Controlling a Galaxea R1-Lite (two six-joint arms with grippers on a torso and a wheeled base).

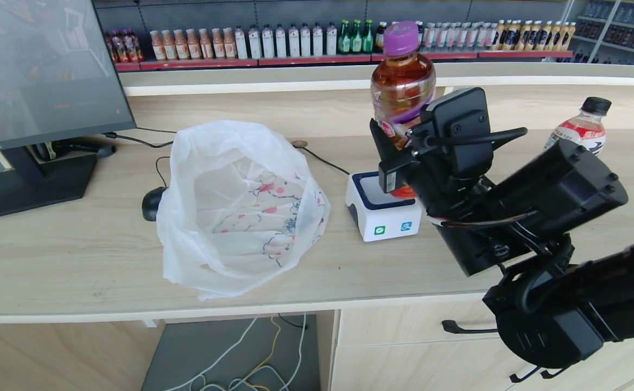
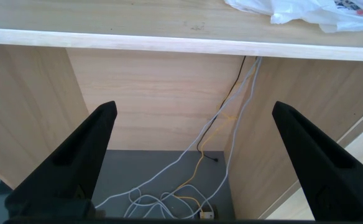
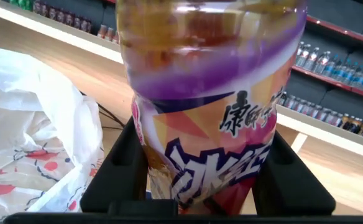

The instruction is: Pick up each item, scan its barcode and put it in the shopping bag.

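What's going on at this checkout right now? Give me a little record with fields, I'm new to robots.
Held item: purple-capped bottle of brown drink, in the right gripper
Position: over the white scanner box
Shopping bag: white plastic, open, on the counter beside the scanner
Waiting item: black-capped bottle, standing on the robot's right
Left gripper: open, in front of the counter edge

Shopping bag [image 1: 241,212] left of scanner [image 1: 383,220], bottle [image 1: 402,81] seemingly above it, second bottle [image 1: 580,127] rightward.

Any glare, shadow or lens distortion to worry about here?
Head view: monitor mirrors the room; far counter edge looks bowed, likely wide-angle distortion. Right wrist view: bottle shows small glints near its top. Left wrist view: even light, no glare.
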